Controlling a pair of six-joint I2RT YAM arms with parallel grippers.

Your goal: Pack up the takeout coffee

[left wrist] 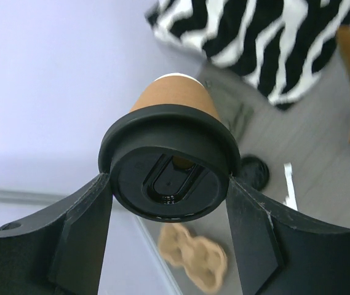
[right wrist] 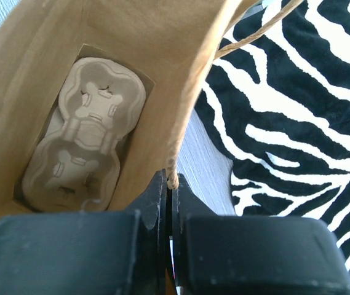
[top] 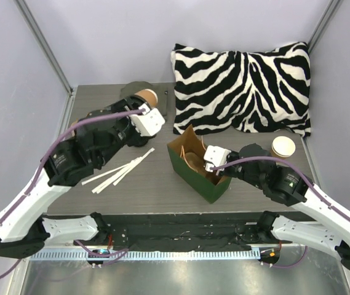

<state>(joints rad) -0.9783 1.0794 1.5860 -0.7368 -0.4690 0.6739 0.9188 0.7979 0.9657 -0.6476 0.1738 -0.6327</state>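
The left gripper [left wrist: 168,184] was closed on the takeout coffee [top: 148,97], one finger [left wrist: 85,227] on each side of the black lid. The cup was at the far left of the table [top: 156,190], just beyond the left wrist. It was clear of the surface.

Orientation: in the left wrist view the lid faced the camera and the tan body tapered away from it. The long axis therefore ran roughly along the gripper's reach, base leading, and the cup was not upright.

The right gripper [right wrist: 168,187] had its jaws pressed together on the rim of the green bag [top: 206,184], next to a twine handle, keeping the mouth open. A pulp tray [right wrist: 88,141] lay flat on the bag floor.

Governing relation: in the top view the bag stood to the right of the cup and nearer the arm bases, well apart from it. The left arm carried the cup, so the transfer fell to it. Judged requirement: carry the cup across to the bag mouth, turn its axis vertical with the lid uppermost, then lower it toward a tray well
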